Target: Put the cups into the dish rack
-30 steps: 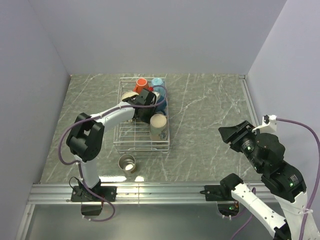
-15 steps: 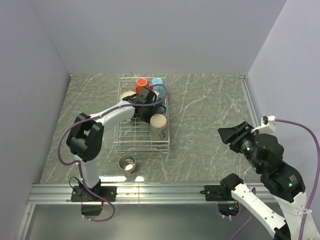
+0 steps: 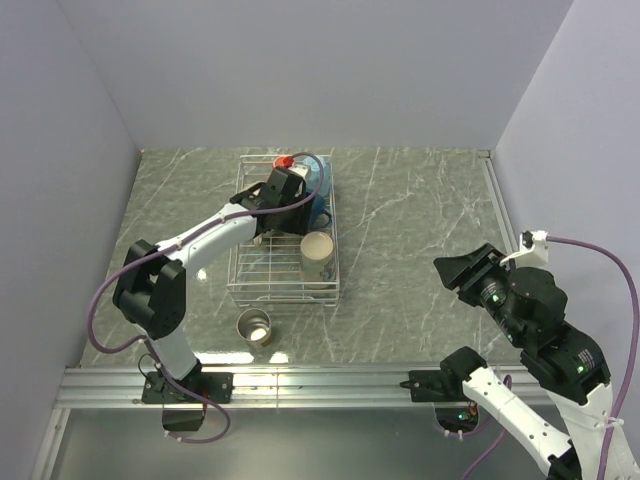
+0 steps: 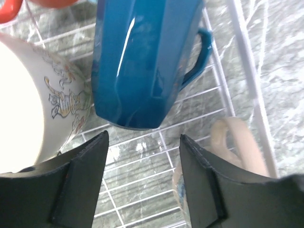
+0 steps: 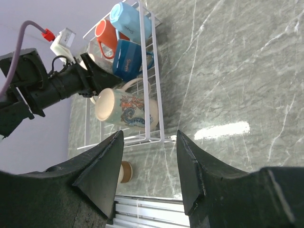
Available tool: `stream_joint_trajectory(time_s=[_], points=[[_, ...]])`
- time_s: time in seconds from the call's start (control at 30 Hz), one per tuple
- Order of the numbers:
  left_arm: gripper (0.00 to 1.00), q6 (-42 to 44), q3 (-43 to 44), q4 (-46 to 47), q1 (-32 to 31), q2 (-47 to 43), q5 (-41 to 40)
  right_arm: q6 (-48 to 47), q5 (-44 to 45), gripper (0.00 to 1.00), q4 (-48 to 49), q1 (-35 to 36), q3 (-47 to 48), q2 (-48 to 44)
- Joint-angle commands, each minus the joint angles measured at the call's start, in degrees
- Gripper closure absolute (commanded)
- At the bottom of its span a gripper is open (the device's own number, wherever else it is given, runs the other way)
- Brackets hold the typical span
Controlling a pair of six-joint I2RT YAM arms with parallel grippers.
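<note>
The dish rack [image 3: 262, 268] holds several cups. A dark blue cup [image 4: 142, 61] lies on the rack wires [image 4: 242, 57], just beyond my left gripper [image 4: 142, 138], which is open with nothing between its fingers. A white patterned cup [image 4: 33, 104] sits to its left and a beige cup's handle [image 4: 237, 142] to its right. The right wrist view shows the light blue cup [image 5: 130, 21], orange cup [image 5: 107, 35], dark blue cup [image 5: 130, 57] and beige cup [image 5: 126, 107] in the rack [image 5: 159, 114]. A steel cup [image 3: 254, 326] stands on the table outside it. My right gripper [image 3: 455, 270] hangs open, far right.
Grey marbled tabletop [image 3: 420, 210] is enclosed by pale walls at the back and sides. A metal rail [image 3: 320, 380] runs along the near edge. The left arm [image 3: 200, 235] stretches over the rack's left side.
The left gripper's jaws have opened and released the dark blue cup, which now lies in the rack. The left arm's elbow swung left. The right arm has not moved.
</note>
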Motion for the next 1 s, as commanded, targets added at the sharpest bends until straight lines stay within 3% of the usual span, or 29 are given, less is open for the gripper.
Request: stream_joint_trajectory(time_s=[0.0, 0.27, 0.5, 0.7, 0.97], points=[[0.33, -1.3, -1.5, 3.0, -0.2, -1.5, -2.1, -2.0, 0.0, 0.45, 0.2, -0.4, 1.1, 1.2], [0.31, 2.5, 5.9, 1.6, -0.1, 4.9, -7.0, -4.2, -0.1, 0.45, -1.5, -0.2, 3.8, 3.1], [0.31, 4.9, 10.8, -0.8, 0.5, 10.3, -6.7, -4.0, 0.7, 0.45, -2.5, -0.3, 3.7, 2.4], [0.3, 3.7, 8.0, -1.8, 1.5, 10.5, -4.2, -3.5, 1.5, 0.45, -3.1, -0.3, 3.1, 1.2], [0.26, 5.3, 2.8, 4.3, 1.5, 7.7, -3.8, -2.6, 0.9, 0.44, -2.0, -0.3, 1.5, 0.8]])
